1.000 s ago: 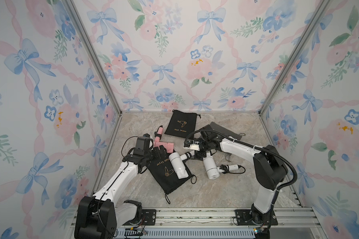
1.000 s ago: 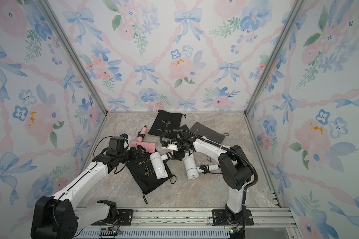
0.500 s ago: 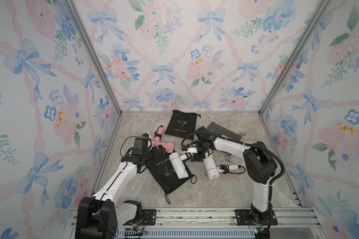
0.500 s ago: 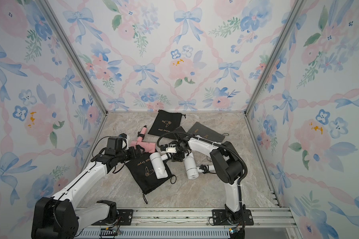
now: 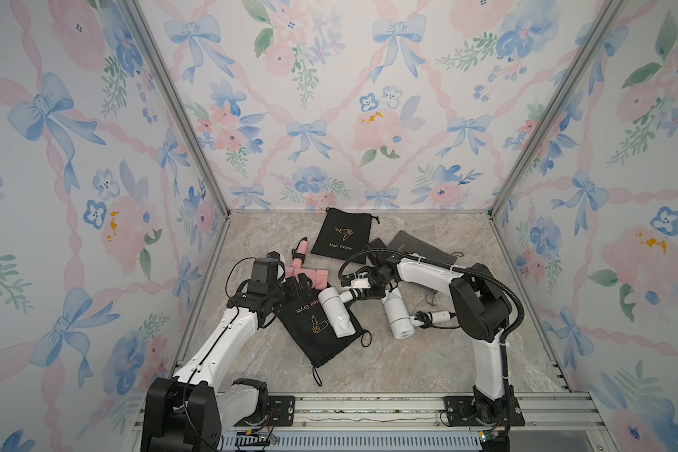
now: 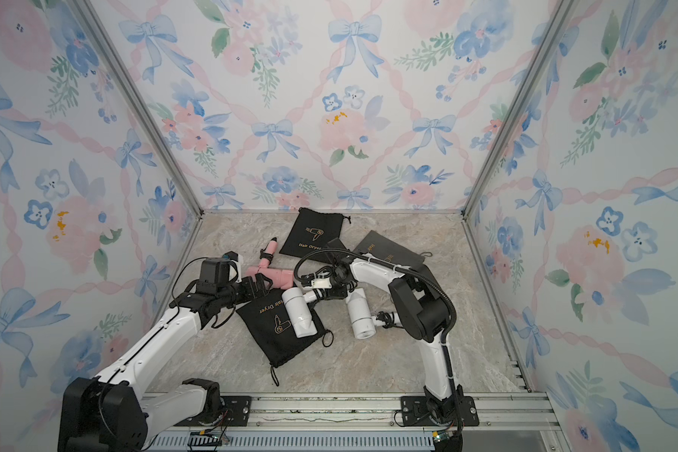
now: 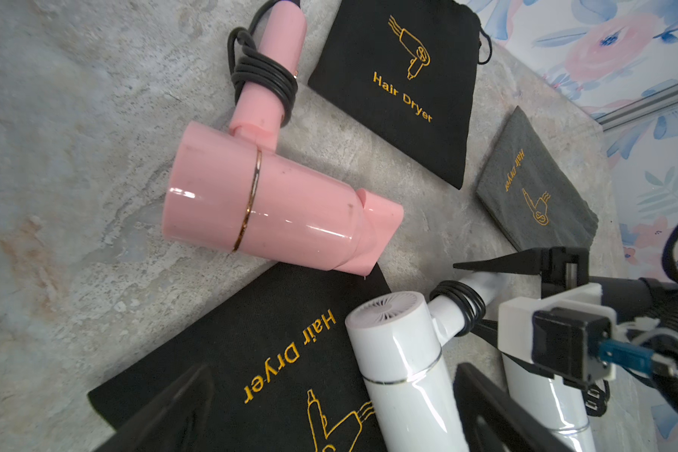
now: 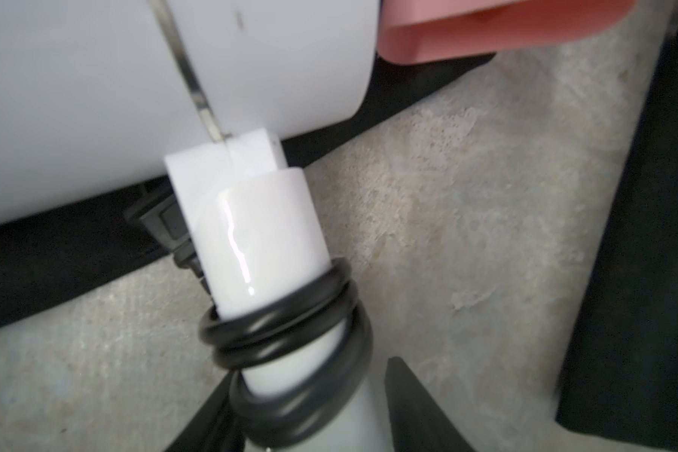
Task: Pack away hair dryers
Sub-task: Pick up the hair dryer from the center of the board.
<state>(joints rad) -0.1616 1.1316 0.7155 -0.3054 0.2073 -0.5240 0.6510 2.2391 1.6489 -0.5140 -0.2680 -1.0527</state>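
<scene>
Floral-papered booth, marbled desk (image 5: 388,371).

Item 1: white dryer (image 5: 335,315), lying on a black pouch (image 5: 314,340) left of desk centre. Right fingers (image 8: 419,411) straddle its cord-wrapped handle (image 8: 259,242), part-closed. One stands apart from it, so the grip is not yet clamped. Left fingers (image 7: 165,411) spread wide and empty over the pouch's rear corner.

Item 2: pink dryer (image 5: 314,276), toward the left edge.

Item 3: second white dryer (image 5: 398,319), mid-desk.

Handling advice: clamp squarely on the handle, since cord loops may slip. Lift level.
</scene>
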